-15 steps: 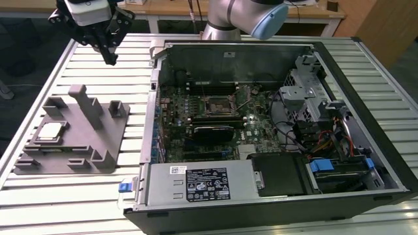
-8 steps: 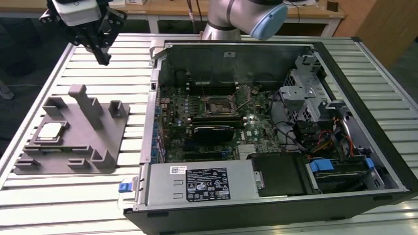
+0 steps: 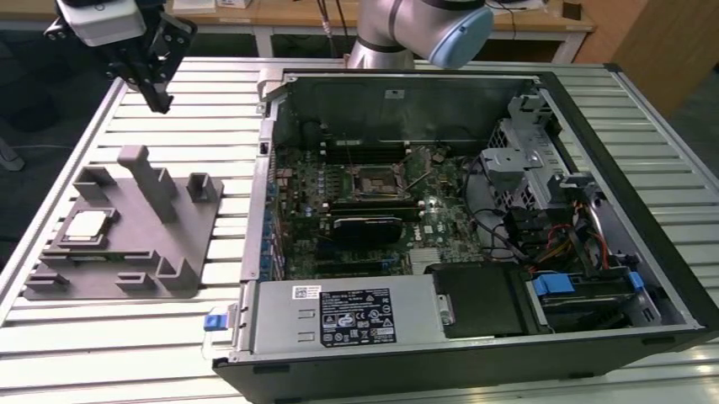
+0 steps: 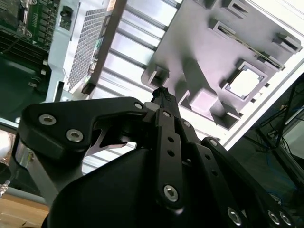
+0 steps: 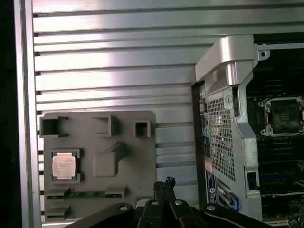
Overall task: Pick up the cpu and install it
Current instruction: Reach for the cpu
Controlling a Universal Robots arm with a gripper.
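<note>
The cpu (image 3: 87, 225) is a small silver square with a pale rim. It lies flat in a recess of the grey tray (image 3: 180, 252) at the exterior view's left, and it appears in both wrist views (image 5: 64, 166) (image 4: 247, 81). My gripper (image 3: 163, 103) hangs well above the slatted table behind the tray, apart from the cpu. Its black fingers (image 4: 162, 97) taper together, shut, with nothing between them. The black metal-framed socket (image 3: 373, 180) sits on the motherboard inside the open computer case, and its frame (image 5: 284, 116) also shows in the first wrist view.
The open computer case (image 3: 472, 353) takes up the table's middle and right, with a power supply (image 3: 348, 316), drive cage and cables (image 3: 551, 210) inside. Upright posts (image 3: 151, 181) rise from the tray. The arm's base (image 3: 393, 34) stands behind the case.
</note>
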